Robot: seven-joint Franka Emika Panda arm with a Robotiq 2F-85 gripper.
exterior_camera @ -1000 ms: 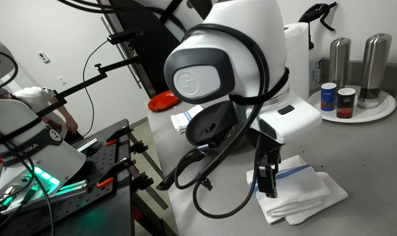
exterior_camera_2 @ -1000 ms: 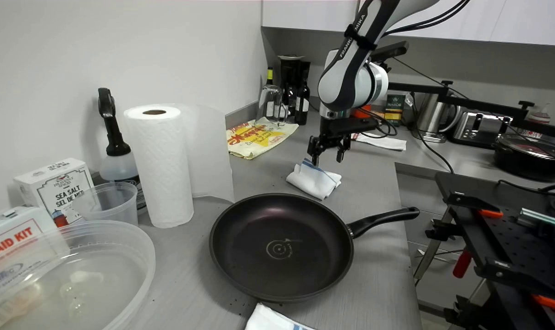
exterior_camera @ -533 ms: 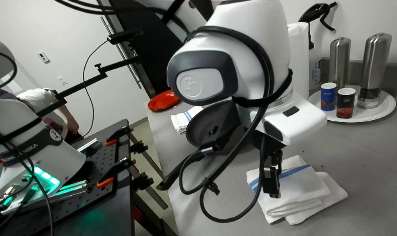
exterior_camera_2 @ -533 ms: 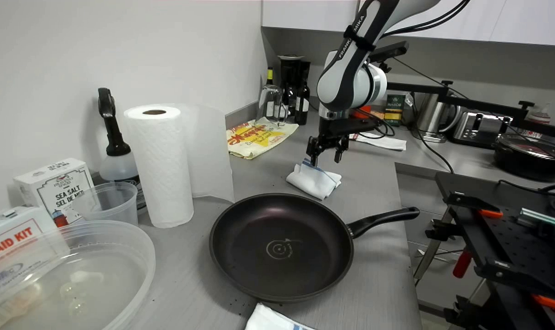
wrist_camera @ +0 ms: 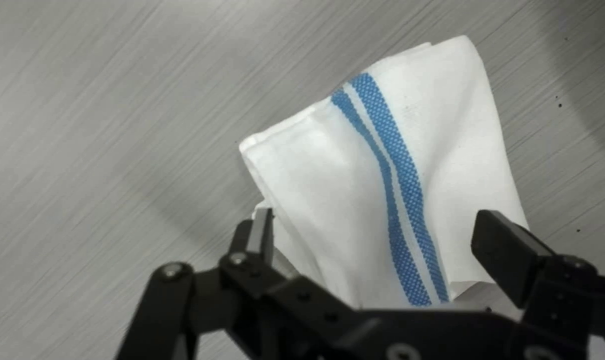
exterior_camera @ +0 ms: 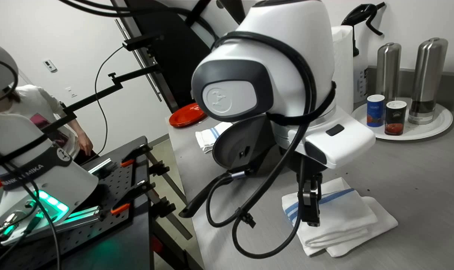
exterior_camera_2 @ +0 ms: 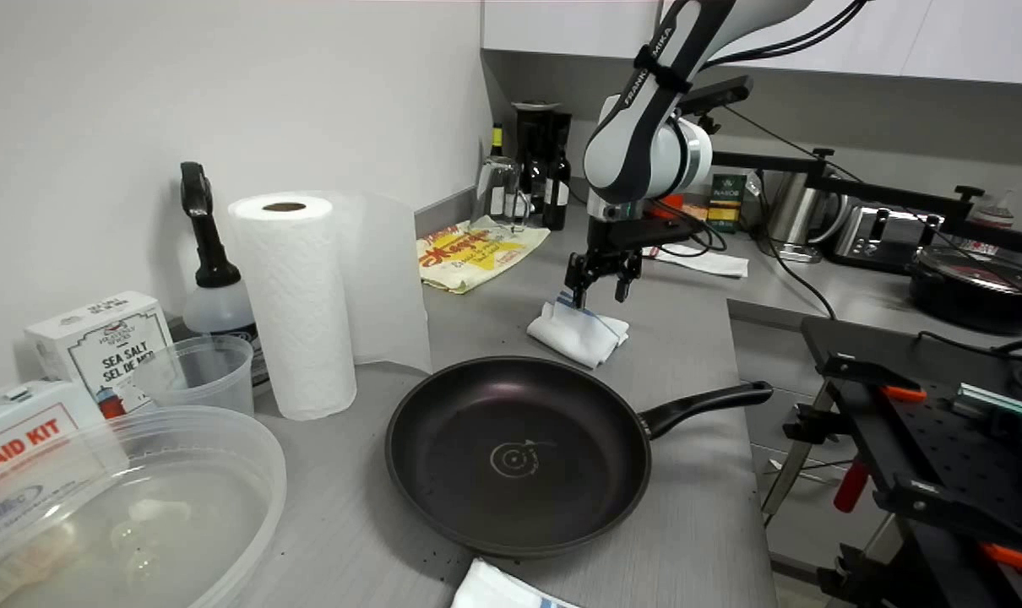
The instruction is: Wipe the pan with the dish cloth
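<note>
The dish cloth lies folded on the grey counter in the middle of the wrist view, its upper edges showing and its lower end partly hidden by the gripper. The gripper stands wide, one finger overlapping the cloth's left edge and the other its right side; whether either touches the fabric I cannot tell. In an exterior view the cloth sits at lower right, counter stretching from it to the right border, while a loop of black cable hangs from the arm to the left of the gripper. A strip of counter parts the cloth from the pan. The pan fills the middle of an exterior view, inside facing up, and its handle points right, the tip crossing the line of the counter's edge. Just beside the rim, at the bottom border, lies another white cloth, cut off by the frame. Left of the pan a paper towel roll stands upright, its loose sheet ending near the rim; a translucent tub takes the lower left, apart from the pan. Toward upper middle, a yellow bag lies flat, counter between it and the dish cloth.
</note>
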